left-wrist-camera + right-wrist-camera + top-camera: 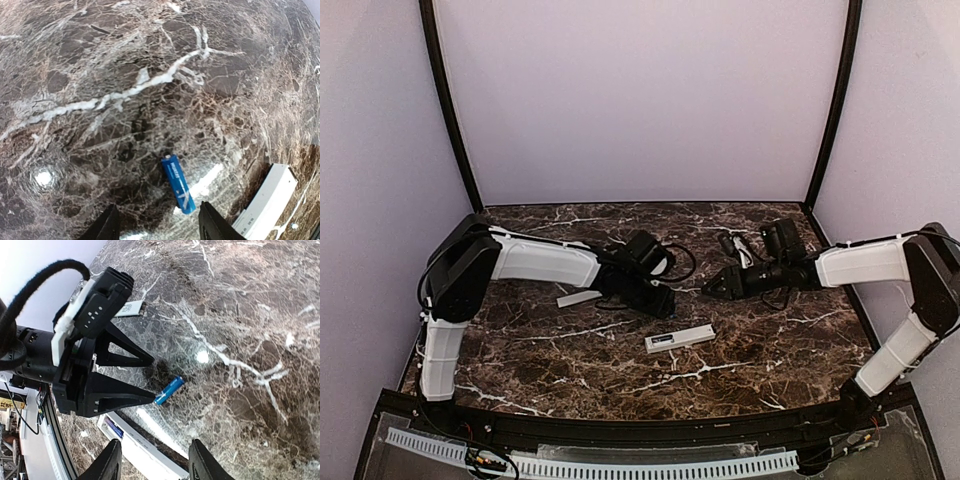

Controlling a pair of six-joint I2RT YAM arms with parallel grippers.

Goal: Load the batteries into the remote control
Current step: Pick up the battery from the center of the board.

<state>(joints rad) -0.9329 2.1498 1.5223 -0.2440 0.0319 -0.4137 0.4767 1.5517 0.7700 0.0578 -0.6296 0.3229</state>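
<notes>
A blue battery (178,184) lies loose on the marble, between and just ahead of my open left gripper (159,226). In the right wrist view the battery (168,390) has one end at the tip of a left finger (125,396). The white remote control (680,339) lies just near of both grippers, its back open. A second blue battery (114,429) sits in its compartment. My right gripper (154,462) is open and empty, hovering above the remote (150,452) and facing the left gripper (150,379). The remote's end shows in the left wrist view (265,200).
A small white flat piece (578,298), apparently the battery cover, lies by the left forearm; it also shows in the right wrist view (131,307). The two grippers (655,295) (715,287) stand close, tip to tip. Black frame posts and purple walls enclose the marble table (570,380).
</notes>
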